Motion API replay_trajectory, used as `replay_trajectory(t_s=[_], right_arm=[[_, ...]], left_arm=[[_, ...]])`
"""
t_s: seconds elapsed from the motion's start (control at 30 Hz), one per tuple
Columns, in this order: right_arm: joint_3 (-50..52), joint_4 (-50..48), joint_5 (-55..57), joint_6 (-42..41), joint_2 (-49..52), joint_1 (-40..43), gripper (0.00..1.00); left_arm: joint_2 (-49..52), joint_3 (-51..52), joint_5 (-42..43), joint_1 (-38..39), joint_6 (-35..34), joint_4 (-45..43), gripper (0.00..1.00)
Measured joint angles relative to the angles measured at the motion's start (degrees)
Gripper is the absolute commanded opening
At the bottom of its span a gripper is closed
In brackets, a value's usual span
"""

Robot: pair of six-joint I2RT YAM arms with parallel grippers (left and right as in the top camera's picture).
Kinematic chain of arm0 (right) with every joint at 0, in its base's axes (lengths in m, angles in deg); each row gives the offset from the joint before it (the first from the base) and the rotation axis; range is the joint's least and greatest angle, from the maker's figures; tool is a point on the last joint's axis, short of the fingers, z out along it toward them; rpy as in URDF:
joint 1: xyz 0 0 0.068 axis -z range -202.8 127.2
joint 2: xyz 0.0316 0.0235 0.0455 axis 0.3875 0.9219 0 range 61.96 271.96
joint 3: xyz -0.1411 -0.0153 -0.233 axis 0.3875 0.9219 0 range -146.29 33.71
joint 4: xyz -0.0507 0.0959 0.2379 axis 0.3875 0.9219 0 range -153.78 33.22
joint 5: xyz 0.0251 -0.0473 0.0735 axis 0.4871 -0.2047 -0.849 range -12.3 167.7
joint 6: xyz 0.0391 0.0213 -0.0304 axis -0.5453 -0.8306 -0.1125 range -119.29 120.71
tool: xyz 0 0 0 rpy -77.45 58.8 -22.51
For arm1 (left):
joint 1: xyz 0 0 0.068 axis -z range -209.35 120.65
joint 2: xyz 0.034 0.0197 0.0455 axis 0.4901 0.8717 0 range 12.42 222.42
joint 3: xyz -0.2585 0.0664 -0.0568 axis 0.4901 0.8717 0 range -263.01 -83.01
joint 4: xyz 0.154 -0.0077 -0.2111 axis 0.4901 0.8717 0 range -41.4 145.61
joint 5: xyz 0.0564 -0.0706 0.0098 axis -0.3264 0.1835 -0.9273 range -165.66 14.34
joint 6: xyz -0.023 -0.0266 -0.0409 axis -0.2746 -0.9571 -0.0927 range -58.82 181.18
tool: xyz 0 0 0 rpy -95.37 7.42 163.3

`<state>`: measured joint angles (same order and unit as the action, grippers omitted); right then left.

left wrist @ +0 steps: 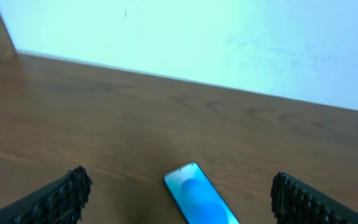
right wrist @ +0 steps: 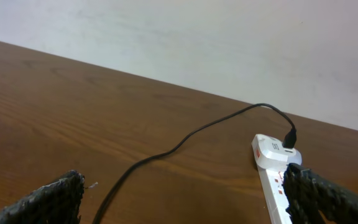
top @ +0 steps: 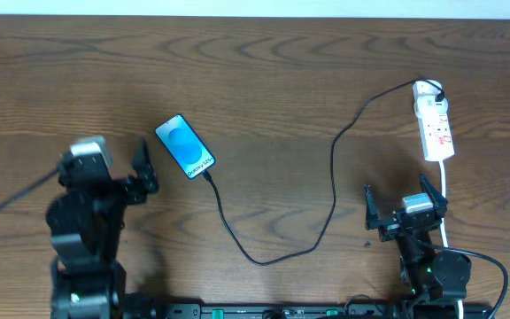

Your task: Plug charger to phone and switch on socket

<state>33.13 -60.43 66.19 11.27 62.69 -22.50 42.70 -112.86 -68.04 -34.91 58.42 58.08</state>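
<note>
The phone (top: pixel 185 146) lies left of centre, its light blue screen up; it also shows in the left wrist view (left wrist: pixel 200 198). The black charger cable (top: pixel 333 177) runs from the phone's lower end in a loop to the far end of the white socket strip (top: pixel 435 124), where its plug sits (right wrist: pixel 289 138). The socket also shows in the right wrist view (right wrist: pixel 272 180). My left gripper (top: pixel 144 170) is open and empty, just left of the phone. My right gripper (top: pixel 401 206) is open and empty, just near of the socket.
The socket's white cord (top: pixel 445 199) runs down past my right gripper. A pale wall (left wrist: pixel 229 37) stands behind the far edge of the wooden table (top: pixel 282 80).
</note>
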Motion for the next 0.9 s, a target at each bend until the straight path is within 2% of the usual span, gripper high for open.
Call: replay_trajectory(t_s=[0.2, 0.43, 0.7, 0.9], right_arm=[[0.0, -0.04, 0.02, 0.0, 0.0, 0.0, 0.99], [0.0, -0.02, 0.02, 0.0, 0.0, 0.0, 0.99], [0.0, -0.02, 0.02, 0.0, -0.02, 0.0, 0.99], [0.02, -0.04, 0.0, 0.0, -0.02, 0.0, 0.99]], left_arm=[[-8.87, 12.46, 0.15, 0.22, 3.45, -6.47, 0.94], [-17.2, 22.27, -1.01, 1.49, 4.59, -7.65, 0.94], [-25.81, 28.28, -4.7, 3.76, 4.74, -7.96, 0.94], [-29.59, 28.63, -5.22, 3.87, 4.76, -7.63, 0.94]])
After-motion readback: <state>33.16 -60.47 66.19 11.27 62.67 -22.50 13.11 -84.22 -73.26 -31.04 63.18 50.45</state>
